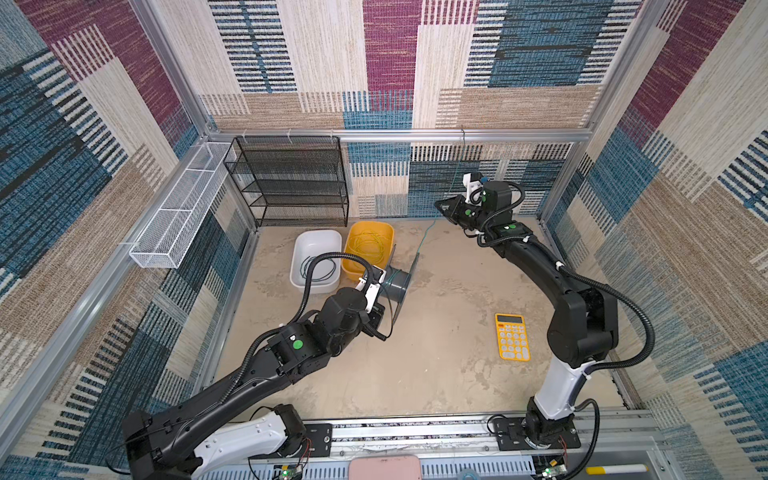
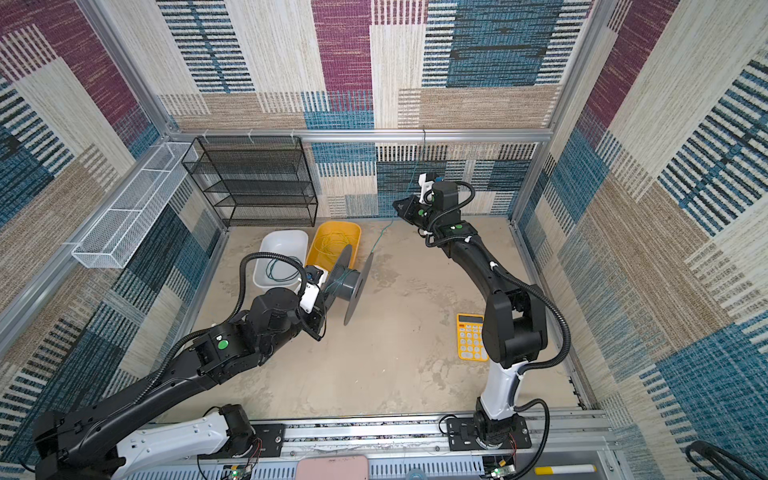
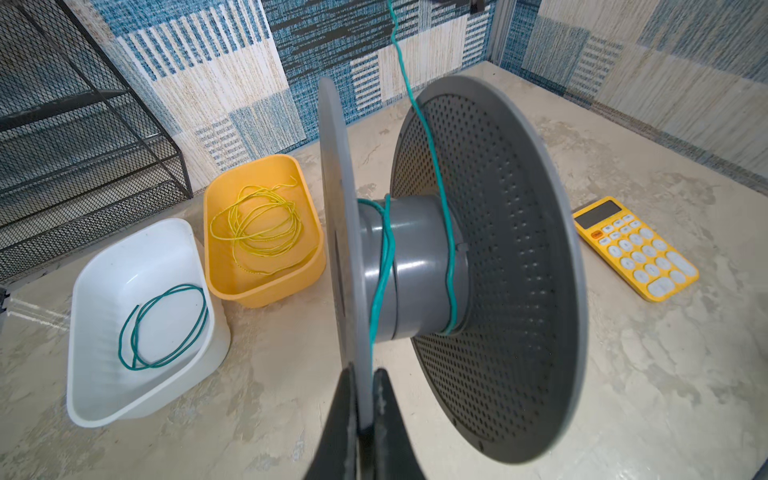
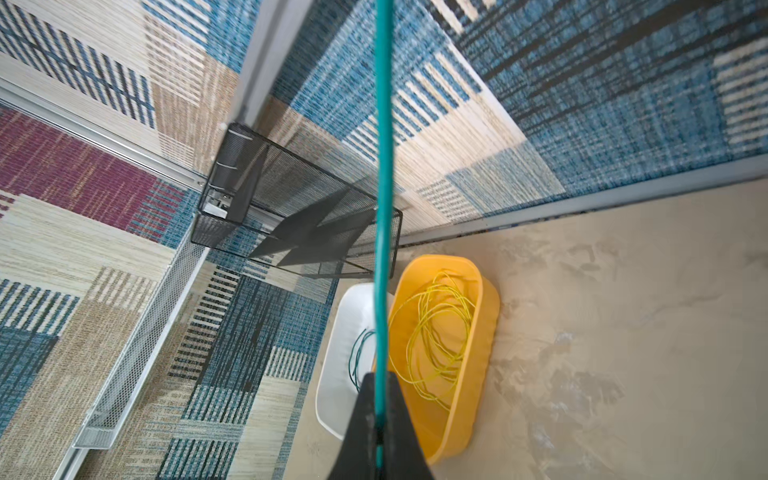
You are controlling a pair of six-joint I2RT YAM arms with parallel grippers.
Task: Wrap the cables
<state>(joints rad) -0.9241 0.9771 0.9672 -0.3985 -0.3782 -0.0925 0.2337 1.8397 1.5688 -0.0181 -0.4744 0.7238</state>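
Observation:
A grey spool [image 3: 415,266] with two wide flanges is held in the air near the bins [image 1: 397,282]. My left gripper [image 3: 365,399] is shut on the rim of its near flange [image 3: 336,208]. A teal cable [image 3: 432,158] loops a few turns round the hub, then rises taut toward the back wall [image 1: 426,237]. There my right gripper [image 4: 379,390] is shut on it, held above the floor [image 1: 442,206]. The cable [image 4: 384,166] runs on past the fingertips. A yellow cable [image 3: 257,224] lies coiled in a yellow bin [image 3: 266,297]. A dark green cable [image 3: 166,328] lies in a white bin [image 3: 95,399].
A yellow calculator [image 1: 512,336] lies on the floor beside the right arm. A black mesh shelf [image 1: 291,183] stands against the back wall behind the bins. A white wire basket [image 1: 178,208] hangs on the left wall.

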